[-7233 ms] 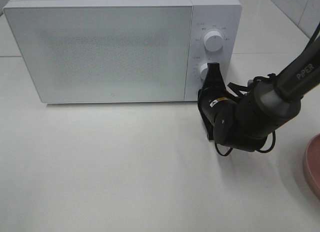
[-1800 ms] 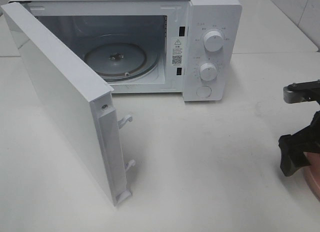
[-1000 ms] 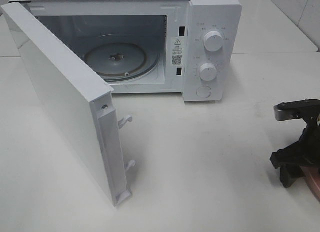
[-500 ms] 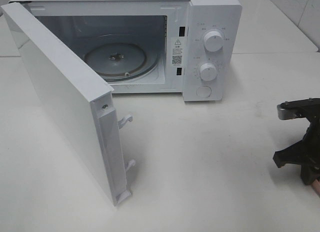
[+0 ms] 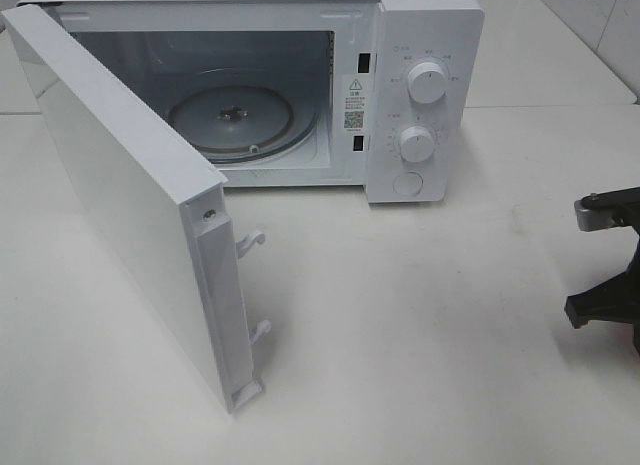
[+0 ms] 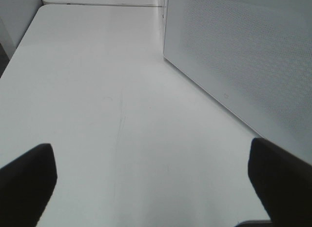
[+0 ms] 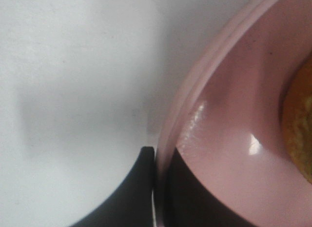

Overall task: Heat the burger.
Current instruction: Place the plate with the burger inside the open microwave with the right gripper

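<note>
Since a sec ago R gripper [image 7: 157, 161] has shifted right, to the high view's edge, & clamped onto the plate [image 7: 229, 129] rim, one finger each side. Burger [image 7: 298, 124] sits on plate, only an orange-brown sliver showing; its axis & heading can't be told. L gripper [image 6: 152, 175] gapes wide over table [image 6: 97, 90] beside microwave door [image 6: 234, 56].

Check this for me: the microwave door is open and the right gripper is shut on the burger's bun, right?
Not the bun. The microwave door is open, but the right gripper is shut on the rim of the pink plate, with the burger sitting farther in; the right wrist view shows it.
</note>
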Available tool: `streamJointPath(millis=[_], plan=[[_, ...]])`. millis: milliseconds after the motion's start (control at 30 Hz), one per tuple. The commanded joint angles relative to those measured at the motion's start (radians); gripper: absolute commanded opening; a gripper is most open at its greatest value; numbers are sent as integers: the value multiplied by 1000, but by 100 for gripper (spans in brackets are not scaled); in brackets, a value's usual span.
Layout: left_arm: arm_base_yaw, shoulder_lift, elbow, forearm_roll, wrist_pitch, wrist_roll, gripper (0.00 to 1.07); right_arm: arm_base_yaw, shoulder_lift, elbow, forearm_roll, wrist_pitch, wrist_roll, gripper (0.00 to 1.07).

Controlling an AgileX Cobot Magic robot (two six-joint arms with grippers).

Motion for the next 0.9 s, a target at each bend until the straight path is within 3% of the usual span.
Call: streamJointPath(millis=[33, 333, 900], plan=[[0, -15, 3, -1, -17, 0, 100, 44, -26, 8, -82, 58, 83, 0], [0, -15, 3, -1, -17, 0, 100, 156, -59, 8, -205, 156, 183, 0], [0, -15, 3, -1, -17, 0, 100, 350, -135, 53, -225, 269, 189, 0]])
